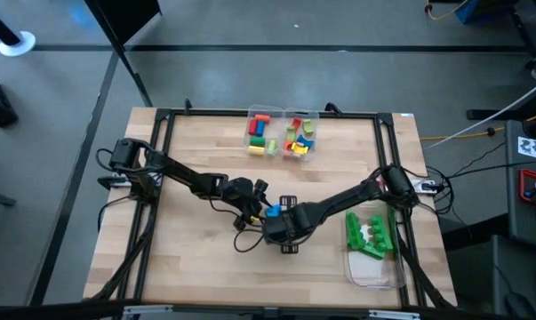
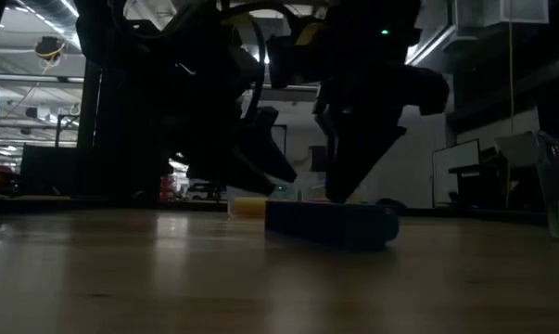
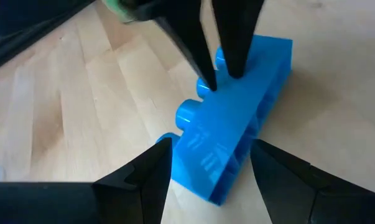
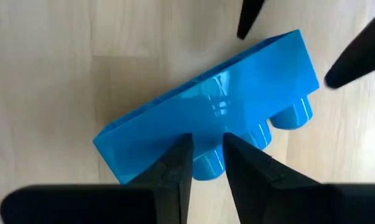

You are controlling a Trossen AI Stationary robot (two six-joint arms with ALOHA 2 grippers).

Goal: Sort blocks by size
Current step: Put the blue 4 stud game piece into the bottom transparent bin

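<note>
A long blue studded brick is held on its side just over the middle of the table, its studs pointing sideways. My right gripper comes steeply down on it and is shut on one stud. My left gripper stands open, slanting down from the table's left, with one finger on each side of the brick's end. Whether those fingers touch the brick, I cannot tell. Small coloured blocks lie in two clear containers at the far edge. Green bricks lie in a clear container at the right. My right gripper pinches one stud on the brick's side between its two fingers, which point steeply down from above. In the low view the brick is held long and about level just over the table top under the fingers.
The two clear containers with small blocks sit side by side at the table's far middle. A larger clear container stands near the right front. A dark frame runs round the table top. Bare wood lies to the near left.
</note>
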